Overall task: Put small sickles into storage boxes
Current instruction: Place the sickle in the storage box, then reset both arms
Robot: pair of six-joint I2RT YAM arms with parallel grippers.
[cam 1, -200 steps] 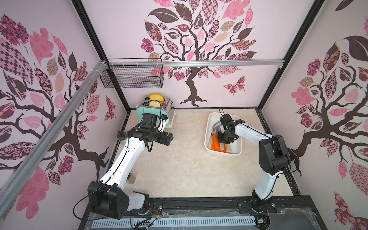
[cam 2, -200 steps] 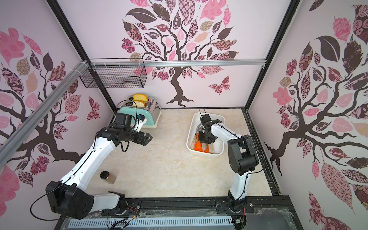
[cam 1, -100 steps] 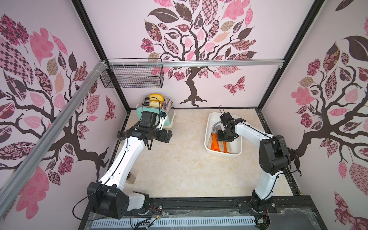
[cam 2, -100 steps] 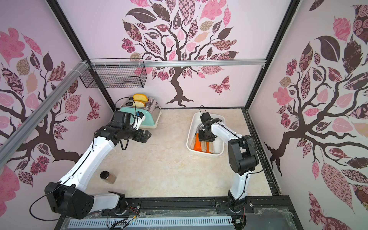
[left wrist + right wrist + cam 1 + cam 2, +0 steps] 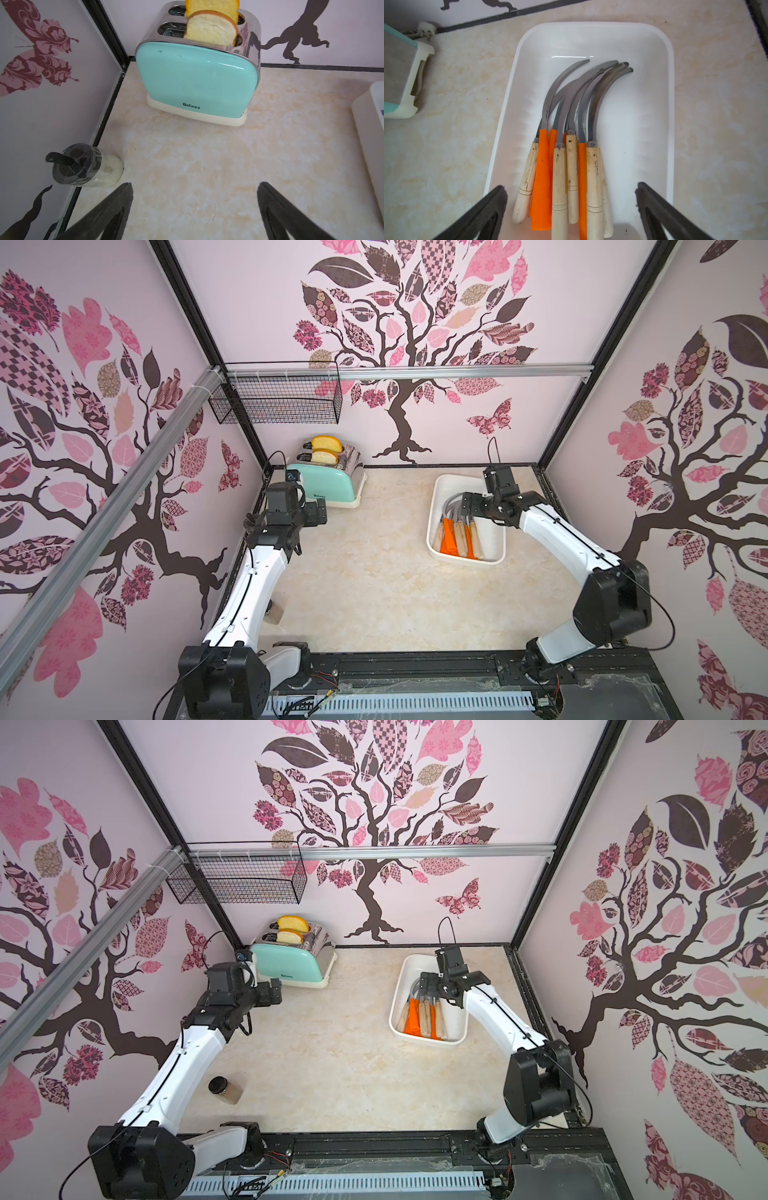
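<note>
The small sickles (image 5: 571,145) lie bundled in the white storage tray (image 5: 670,104) at right, handles near and blades far, which suits its length. Over the handles the right gripper (image 5: 571,186) hangs wide open and empty, probably leaving them free. Farther left, the left gripper (image 5: 195,185) is open and moving, facing the toaster (image 5: 197,83).

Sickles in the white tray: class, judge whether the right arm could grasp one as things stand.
Probably yes: the right gripper hangs open just above the sickles in the tray, nothing covering their handles.
</note>
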